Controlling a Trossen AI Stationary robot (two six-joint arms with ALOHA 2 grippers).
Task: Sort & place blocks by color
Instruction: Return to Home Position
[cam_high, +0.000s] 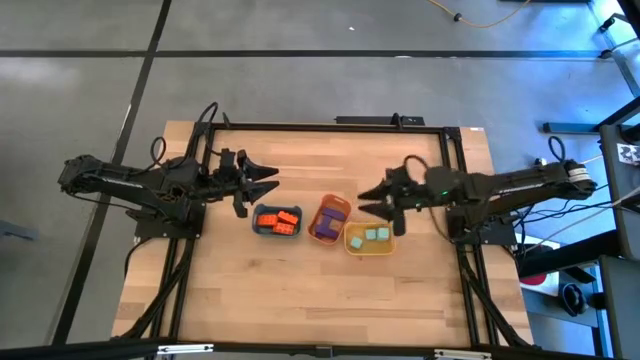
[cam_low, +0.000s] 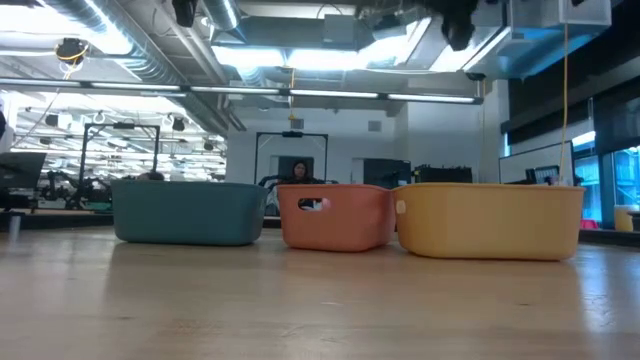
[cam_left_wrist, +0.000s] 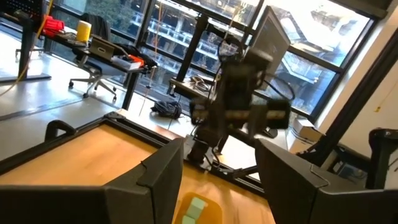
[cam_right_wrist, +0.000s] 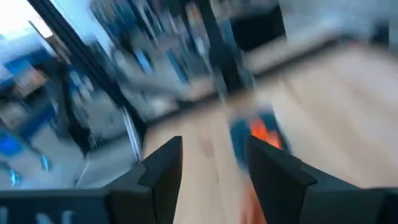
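Three small trays sit in a row mid-table. The blue tray (cam_high: 259, 226) holds orange-red blocks (cam_high: 281, 220). The orange tray (cam_high: 343, 205) holds purple blocks (cam_high: 324, 225). The yellow tray (cam_high: 364, 250) holds mint green blocks (cam_high: 376, 235). My left gripper (cam_high: 265, 180) hangs open above the table, just on the far-left side of the blue tray. My right gripper (cam_high: 372, 198) hangs open just to the far side of the yellow tray. In the left wrist view, a mint block (cam_left_wrist: 194, 208) shows between the open fingers (cam_left_wrist: 217, 180). The right wrist view is blurred and shows the blue tray (cam_right_wrist: 244, 134) with orange-red blocks (cam_right_wrist: 266, 134) beyond the open fingers (cam_right_wrist: 214, 168).
In the low view, the blue tray (cam_low: 188, 212), orange tray (cam_low: 335, 217) and yellow tray (cam_low: 490, 220) stand side by side on the wood table (cam_low: 300, 300), and both grippers are above the picture. A black frame (cam_high: 300, 125) edges the table. Bare wood lies toward the near edge (cam_high: 320, 300).
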